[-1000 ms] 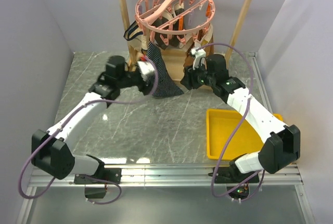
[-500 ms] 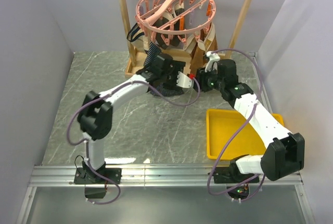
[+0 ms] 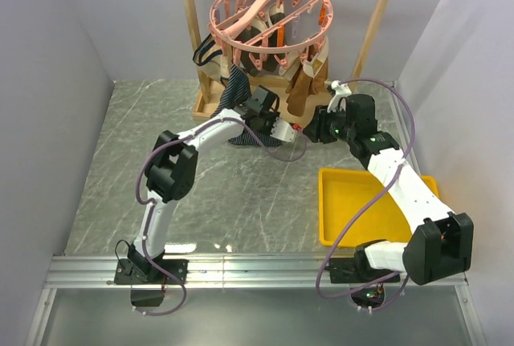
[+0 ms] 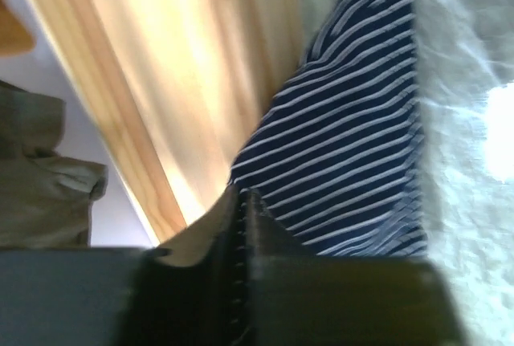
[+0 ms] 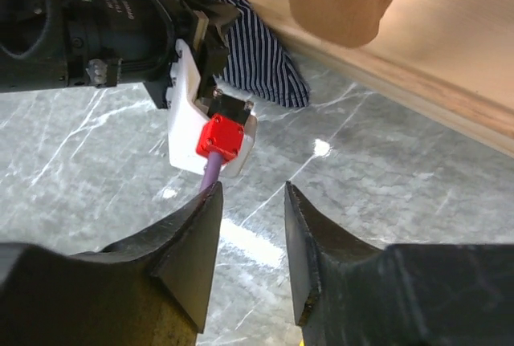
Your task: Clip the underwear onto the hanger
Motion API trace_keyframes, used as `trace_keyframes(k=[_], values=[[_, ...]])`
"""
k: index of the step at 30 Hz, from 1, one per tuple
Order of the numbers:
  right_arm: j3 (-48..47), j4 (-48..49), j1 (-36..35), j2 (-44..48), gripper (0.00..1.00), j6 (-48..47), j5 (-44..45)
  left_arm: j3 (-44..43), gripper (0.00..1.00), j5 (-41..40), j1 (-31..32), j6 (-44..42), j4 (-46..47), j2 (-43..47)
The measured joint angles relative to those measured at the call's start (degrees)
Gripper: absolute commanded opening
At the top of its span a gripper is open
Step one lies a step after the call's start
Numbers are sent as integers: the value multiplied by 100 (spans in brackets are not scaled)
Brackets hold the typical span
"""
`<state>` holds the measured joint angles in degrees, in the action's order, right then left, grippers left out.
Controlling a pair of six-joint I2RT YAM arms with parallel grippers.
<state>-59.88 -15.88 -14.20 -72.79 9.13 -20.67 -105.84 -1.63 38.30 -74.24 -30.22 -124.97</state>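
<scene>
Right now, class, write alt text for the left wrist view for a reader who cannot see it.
The left gripper, jaws together, points at the edge of striped navy underwear resting on the marble table, beside a wooden rack frame; a tan garment shows at left.

Grey marble table [image 3: 201, 193] bears a yellow tray [image 3: 333, 189], the wooden rack base [image 3: 202, 107] and the underwear [image 3: 235, 89] hem

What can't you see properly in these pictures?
- Left wrist view: blurred, so whether the left gripper is pinching the underwear is unclear.
- Top view: the hanger hides whether the underwear is clipped.
- Right wrist view: the left arm hides most of the underwear.
</scene>
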Motion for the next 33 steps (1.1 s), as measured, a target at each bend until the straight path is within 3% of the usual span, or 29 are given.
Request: trace_keyframes(k=[5, 10, 13, 18, 25, 33], values=[[136, 188, -2, 33, 39, 107, -330, 675, 0, 138, 42, -11, -133, 538], [203, 492, -7, -94, 39, 444, -774, 2004, 0, 793, 74, -96, -46, 2122], [203, 737, -7, -354, 44, 726, -1032, 2846, 0, 1331, 33, -295, 146, 3305], [203, 1163, -33, -894, 63, 1491, -1635, 4387, 0, 2321, -221, -535, 1091, 4889], [227, 2114, -262, -1311, 71, 2892, -2341, 5740, 0, 3283, -549, -590, 2433, 5558], [262, 3576, -798, -1749, 76, 4439, -2697, 6059, 0, 3947, -662, -520, 3526, 5912]])
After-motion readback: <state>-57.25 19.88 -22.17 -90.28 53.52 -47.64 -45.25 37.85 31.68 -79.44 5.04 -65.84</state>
